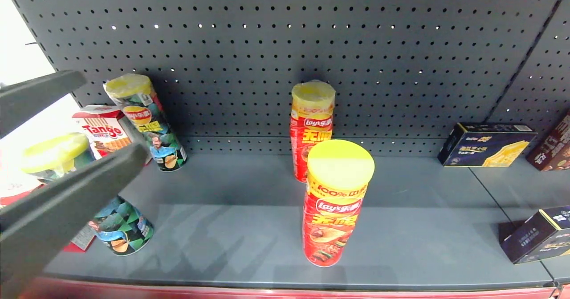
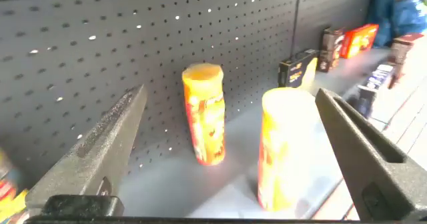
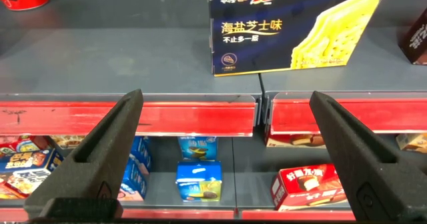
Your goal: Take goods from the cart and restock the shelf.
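Two red chip cans with yellow lids stand mid-shelf, one at the back [image 1: 311, 130] and one nearer the front [image 1: 336, 205]. At the left stand two green-blue chip cans, one by the pegboard [image 1: 147, 125] and one near the edge [image 1: 120, 228], half hidden behind my left gripper's lower finger. My left gripper [image 1: 111, 112] hangs open over that left end with nothing between its fingers. In the left wrist view the gripper [image 2: 231, 94] faces the two red cans [image 2: 203, 114] [image 2: 287, 147]. My right gripper [image 3: 227, 97] is open before the shelf's front edge, below a dark blue box [image 3: 293, 27].
A red-and-white wafer box [image 1: 104, 132] stands behind the left cans. Dark boxes [image 1: 487, 144] [image 1: 534, 234] sit at the shelf's right end. The grey shelf [image 1: 231, 228] is bare between the can groups. A red price strip [image 3: 193, 117] fronts the shelf, with stocked goods [image 3: 200, 181] underneath.
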Motion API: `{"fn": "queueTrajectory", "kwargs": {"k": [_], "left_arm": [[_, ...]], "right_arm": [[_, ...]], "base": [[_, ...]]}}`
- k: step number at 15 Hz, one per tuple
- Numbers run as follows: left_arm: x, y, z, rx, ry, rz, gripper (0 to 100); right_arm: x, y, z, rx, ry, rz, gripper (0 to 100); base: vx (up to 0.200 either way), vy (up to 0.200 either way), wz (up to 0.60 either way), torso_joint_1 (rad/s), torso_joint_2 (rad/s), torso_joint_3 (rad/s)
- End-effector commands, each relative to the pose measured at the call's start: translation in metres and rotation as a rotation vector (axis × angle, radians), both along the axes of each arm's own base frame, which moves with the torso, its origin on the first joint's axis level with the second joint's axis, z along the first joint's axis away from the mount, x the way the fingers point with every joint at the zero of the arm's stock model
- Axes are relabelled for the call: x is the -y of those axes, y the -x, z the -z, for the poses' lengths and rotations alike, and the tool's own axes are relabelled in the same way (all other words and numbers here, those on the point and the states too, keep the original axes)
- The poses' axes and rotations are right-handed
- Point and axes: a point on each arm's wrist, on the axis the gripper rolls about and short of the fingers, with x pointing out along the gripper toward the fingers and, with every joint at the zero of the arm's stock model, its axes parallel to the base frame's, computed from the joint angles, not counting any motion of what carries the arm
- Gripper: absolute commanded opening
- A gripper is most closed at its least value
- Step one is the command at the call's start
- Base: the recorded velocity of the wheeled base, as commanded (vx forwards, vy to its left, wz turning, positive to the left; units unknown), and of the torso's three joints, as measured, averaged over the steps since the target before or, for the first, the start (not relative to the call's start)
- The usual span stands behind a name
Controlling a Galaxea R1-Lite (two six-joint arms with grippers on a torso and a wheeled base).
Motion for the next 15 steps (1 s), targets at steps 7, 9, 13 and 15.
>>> {"fn": "queueTrajectory", "kwargs": {"k": [7, 9, 13, 15], "left_arm": [[-0.089, 0.076, 0.111, 0.116, 0.081, -0.306, 100], [-0.09, 0.081, 0.13, 0.103, 0.095, -0.424, 100], [-0.087, 0.088, 0.15, 0.027, 0.103, -0.706, 100], [-0.083, 0.095, 0.164, -0.002, 0.072, -0.627, 100]], "right_arm": [[0.0, 0.0, 0.0, -0.001, 0.0, 0.001, 100], [0.0, 0.0, 0.0, -0.001, 0.0, -0.001, 100], [0.0, 0.0, 0.0, -0.001, 0.0, 0.001, 100], [0.0, 0.0, 0.0, -0.001, 0.0, 0.001, 100]], "base": [[0.0, 0.0, 0.0, 0.0, 0.0, 0.0], [0.0, 0.0, 0.0, 0.0, 0.0, 0.0], [0.0, 0.0, 0.0, 0.0, 0.0, 0.0], [0.0, 0.0, 0.0, 0.0, 0.0, 0.0]]}}
